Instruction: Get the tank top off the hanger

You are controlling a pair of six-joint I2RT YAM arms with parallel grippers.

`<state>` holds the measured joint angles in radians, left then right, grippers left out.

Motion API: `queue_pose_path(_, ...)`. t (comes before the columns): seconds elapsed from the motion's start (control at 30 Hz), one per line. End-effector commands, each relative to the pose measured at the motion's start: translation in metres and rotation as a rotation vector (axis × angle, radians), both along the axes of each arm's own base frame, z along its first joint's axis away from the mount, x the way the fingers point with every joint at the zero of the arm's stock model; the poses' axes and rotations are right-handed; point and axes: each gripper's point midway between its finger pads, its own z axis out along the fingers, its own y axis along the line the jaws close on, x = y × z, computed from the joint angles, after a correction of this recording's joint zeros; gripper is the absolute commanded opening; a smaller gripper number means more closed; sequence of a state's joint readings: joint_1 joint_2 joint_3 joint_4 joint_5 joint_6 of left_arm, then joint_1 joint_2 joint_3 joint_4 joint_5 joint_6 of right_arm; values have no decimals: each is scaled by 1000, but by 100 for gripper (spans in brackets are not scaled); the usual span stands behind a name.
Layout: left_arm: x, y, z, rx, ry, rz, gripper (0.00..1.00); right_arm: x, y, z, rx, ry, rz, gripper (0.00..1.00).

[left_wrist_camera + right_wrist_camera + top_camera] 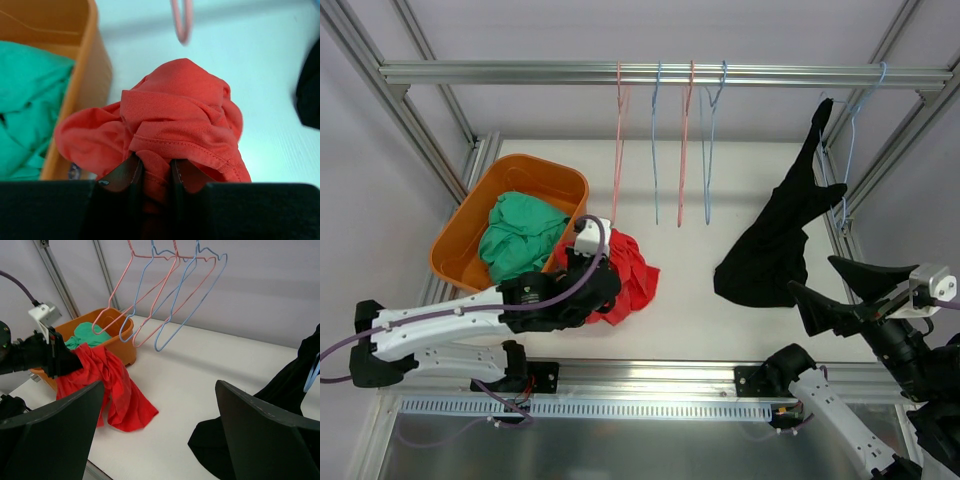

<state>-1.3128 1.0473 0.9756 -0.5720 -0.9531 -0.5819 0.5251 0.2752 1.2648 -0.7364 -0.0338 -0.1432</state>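
A red tank top [628, 272] hangs from my left gripper over the white table beside the orange basket, off any hanger. My left gripper [607, 283] is shut on a fold of it; the left wrist view has the red cloth [180, 115] pinched between the two fingers of that gripper [156, 171]. In the right wrist view the same red top [117, 390] drapes down from the left arm. A black garment [770, 250] hangs from a light blue hanger [855, 130] at the right, its lower part resting on the table. My right gripper [812, 280] stands open near it, holding nothing.
The orange basket [470, 215] at the left holds a green garment [520, 235]. Several bare pink and blue hangers [665, 140] hang from the metal rail [520, 72] at the back. Frame posts stand at both sides.
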Motion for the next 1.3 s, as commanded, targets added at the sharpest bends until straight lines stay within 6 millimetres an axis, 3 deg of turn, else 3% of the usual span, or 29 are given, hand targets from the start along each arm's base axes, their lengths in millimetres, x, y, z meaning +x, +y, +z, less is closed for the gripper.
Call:
queue_pose_path(0.0, 14, 40, 54, 35, -140, 113, 0, 2, -2, 21, 38, -57, -15, 99)
queue_pose_path(0.3, 42, 113, 146, 40, -237, 265, 0, 1, -1, 36, 45, -77, -5, 100)
queue_pose_path(0.33, 47, 126, 163, 52, -257, 308, 0, 0, 1, 37, 45, -77, 3, 100)
queue_pose_path(0.43, 57, 157, 187, 64, -279, 414, 0, 2, 6, 40, 52, -76, 21, 99)
queue_pose_path(0.5, 65, 167, 196, 41, -277, 439, 0, 4, 8, 43, 61, -81, 28, 99)
queue_pose_path(0.53, 74, 169, 195, 53, -260, 446, 0, 4, 9, 44, 67, -84, 31, 99)
queue_pose_path(0.57, 83, 189, 195, 58, -246, 509, 0, 5, 10, 45, 67, -84, 36, 100)
queue_pose_path(0.63, 103, 184, 192, 37, -208, 461, 0, 6, 14, 48, 66, -86, 49, 99)
queue_pose_path(0.67, 111, 197, 191, 39, -195, 494, 0, 6, 14, 50, 65, -89, 47, 99)
queue_pose_path(0.73, 128, 194, 185, 43, -162, 474, 0, 14, 13, 49, 55, -76, 24, 99)
queue_pose_path(0.8, 140, 207, 179, 45, -137, 510, 0, 22, 8, 46, 46, -44, -24, 99)
queue_pose_path(0.83, 154, 203, 166, 43, -91, 484, 0, 36, 1, 43, 39, -14, -96, 100)
queue_pose_path(0.9, 166, 221, 151, 41, -42, 532, 0, 45, -1, 38, 11, 17, -134, 100)
queue_pose_path(0.93, 175, 220, 139, 32, -6, 526, 0, 54, 1, 35, -3, 39, -151, 100)
queue_pose_path(1.1, 189, 254, 92, 1, 120, 650, 0, 72, 13, 22, -44, 93, -140, 99)
queue_pose_path(1.13, 192, 269, 78, -16, 163, 708, 0, 74, 14, 20, -47, 102, -140, 100)
queue_pose_path(1.17, 193, 274, 72, -22, 179, 731, 0, 77, 16, 18, -53, 113, -141, 99)
queue_pose_path(1.27, 188, 313, 69, -12, 185, 898, 0, 80, 17, 15, -60, 121, -145, 100)
